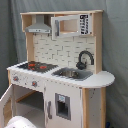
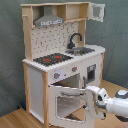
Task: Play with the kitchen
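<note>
One tall white and light-wood toy play kitchen (image 2: 65, 65) fills both exterior views, standing on a wooden floor (image 2: 15, 119) against a grey-green curtain backdrop (image 2: 10, 50). Its counter (image 1: 97, 79) carries a black hob with red rings (image 1: 34, 65) beside a metal sink (image 1: 70, 73) under a curved black faucet (image 1: 86, 57), and a grey extractor hood (image 1: 39, 26) hangs above the hob. In the second exterior view the windowed white oven door (image 2: 67, 102) hangs swung outward below the knobs (image 2: 56, 76), leaving the oven cavity exposed. The white robot arm (image 2: 117, 106) reaches in from the second exterior view's right, and its hand (image 2: 94, 104) sits right at the door's free edge, near the handle (image 2: 74, 91); that placement suits swinging the door on its hinge, probably the step in hand. The hand is open, not clenched on the door. In the first exterior view only a pale rounded part of the arm (image 1: 20, 123) shows at the bottom edge, in front of the open oven.
</note>
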Robot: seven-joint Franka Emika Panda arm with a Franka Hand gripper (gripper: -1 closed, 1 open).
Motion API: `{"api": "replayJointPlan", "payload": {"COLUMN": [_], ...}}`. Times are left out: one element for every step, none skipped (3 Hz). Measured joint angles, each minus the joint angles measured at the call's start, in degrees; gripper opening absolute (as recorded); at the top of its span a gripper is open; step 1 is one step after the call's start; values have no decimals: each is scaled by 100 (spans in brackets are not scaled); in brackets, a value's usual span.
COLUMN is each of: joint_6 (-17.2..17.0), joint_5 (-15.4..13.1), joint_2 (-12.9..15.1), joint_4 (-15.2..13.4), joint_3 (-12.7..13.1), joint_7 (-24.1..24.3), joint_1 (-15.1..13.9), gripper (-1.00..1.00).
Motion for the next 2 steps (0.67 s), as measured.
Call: {"api": "replayJointPlan", "payload": {"joint_6": [-549,-1024], "joint_5": [1,2], "joint_2": [41,53], "joint_4": [-13,-370], "joint_3": [181,220], "joint_7": [187,227], "joint_1": [37,40], "gripper": [100,100]}}
